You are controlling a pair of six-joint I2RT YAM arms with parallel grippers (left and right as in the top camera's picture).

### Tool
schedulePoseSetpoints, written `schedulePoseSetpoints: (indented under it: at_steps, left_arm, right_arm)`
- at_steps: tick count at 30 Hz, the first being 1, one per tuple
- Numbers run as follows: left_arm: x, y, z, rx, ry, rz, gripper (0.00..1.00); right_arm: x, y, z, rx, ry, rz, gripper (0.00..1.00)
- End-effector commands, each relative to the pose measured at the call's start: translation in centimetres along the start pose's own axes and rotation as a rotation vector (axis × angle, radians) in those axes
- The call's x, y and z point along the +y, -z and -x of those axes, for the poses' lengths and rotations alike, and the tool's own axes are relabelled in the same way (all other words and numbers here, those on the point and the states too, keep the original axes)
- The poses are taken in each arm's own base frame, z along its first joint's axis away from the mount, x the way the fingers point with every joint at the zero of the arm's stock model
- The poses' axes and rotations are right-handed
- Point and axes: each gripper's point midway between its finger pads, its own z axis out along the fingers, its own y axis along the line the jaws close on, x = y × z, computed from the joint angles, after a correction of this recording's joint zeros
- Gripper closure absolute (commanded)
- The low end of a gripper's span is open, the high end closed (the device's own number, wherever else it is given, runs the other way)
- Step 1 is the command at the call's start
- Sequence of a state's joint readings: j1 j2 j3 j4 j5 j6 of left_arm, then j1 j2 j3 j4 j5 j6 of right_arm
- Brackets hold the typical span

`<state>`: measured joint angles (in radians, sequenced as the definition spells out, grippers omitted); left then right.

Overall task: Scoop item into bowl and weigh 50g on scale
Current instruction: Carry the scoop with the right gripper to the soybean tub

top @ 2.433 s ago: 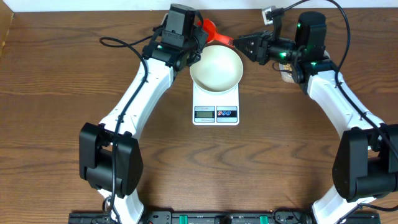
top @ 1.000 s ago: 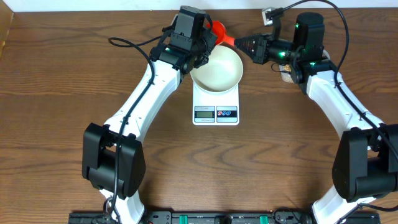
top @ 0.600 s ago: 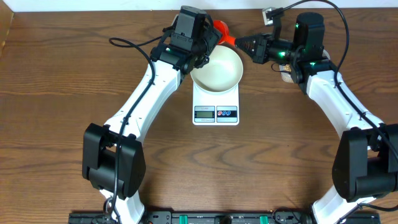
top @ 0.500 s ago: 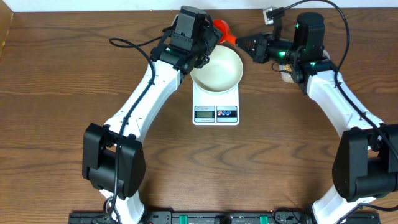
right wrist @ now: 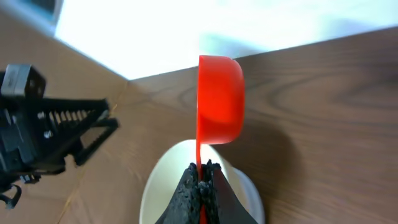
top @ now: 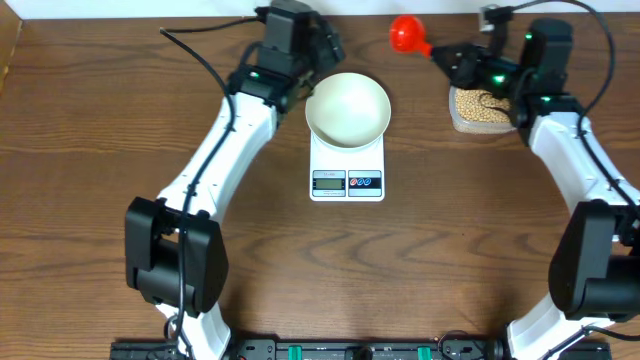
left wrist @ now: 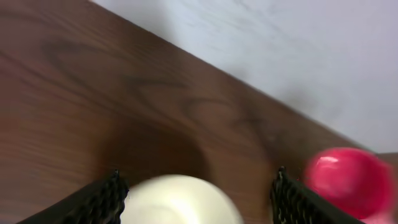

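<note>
The white bowl [top: 347, 108] sits empty on the white scale [top: 347, 183] at the table's middle back. My right gripper [top: 447, 60] is shut on the thin handle of a red scoop [top: 405, 33], held in the air between the bowl and a clear tub of tan beans [top: 482, 108]. In the right wrist view the scoop [right wrist: 219, 99] stands on edge above the bowl [right wrist: 163, 183], its handle pinched by the gripper [right wrist: 201, 172]. My left gripper [top: 328, 45] hangs open behind the bowl's left rim. The left wrist view shows its gripper [left wrist: 196, 190] wide over the bowl [left wrist: 180, 202], nothing between.
The bean tub [top: 455, 118] stands at the back right under my right arm. A white wall [left wrist: 298, 50] runs along the table's far edge. The open left gripper [right wrist: 59, 137] shows at the left of the right wrist view. Bare wood [top: 350, 270] lies in front of the scale.
The left gripper opened, let go of the red scoop and drew back left. The right gripper carried the scoop to the right, away from the bowl toward the bean tub.
</note>
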<state>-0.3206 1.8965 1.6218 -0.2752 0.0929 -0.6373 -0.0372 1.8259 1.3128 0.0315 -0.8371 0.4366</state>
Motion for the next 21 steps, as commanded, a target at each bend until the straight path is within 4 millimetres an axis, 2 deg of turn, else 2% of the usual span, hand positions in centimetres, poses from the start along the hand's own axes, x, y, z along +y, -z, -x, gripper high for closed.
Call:
schedulePoseSetpoints:
  at_steps: [1, 7, 10, 13, 16, 21]
  left_arm:
    - [1.8, 1.2, 2.2, -0.035, -0.210, 0.036, 0.24]
    - [1.3, 4.3, 3.8, -0.037, -0.488, -0.024, 0.25]
    - [1.9, 5.8, 4.4, -0.039, -0.528, -0.005, 0.25]
    - [3.4, 6.8, 4.6, -0.016, -0.515, 0.028, 0.24]
    - [4.5, 7.0, 3.4, 0.060, -0.489, 0.010, 0.24]
    - [4.7, 6.4, 0.4, 0.193, -0.487, -0.062, 0.25]
  right_arm:
    - [-0.9, 1.2, 1.0, 0.001, -0.040, -0.018, 0.99]
    - [-2.4, 3.4, 1.6, 0.075, -0.052, -0.185, 0.98]
    - [-3.1, 5.0, 2.0, 0.117, -0.032, -0.331, 0.98]
    - [-3.1, 6.7, 2.5, 0.158, -0.001, -0.438, 0.99]
    - [-3.0, 8.8, 2.7, 0.209, 0.030, -0.547, 0.99]
    - [-3.0, 10.4, 1.8, 0.280, 0.050, -0.595, 0.99]
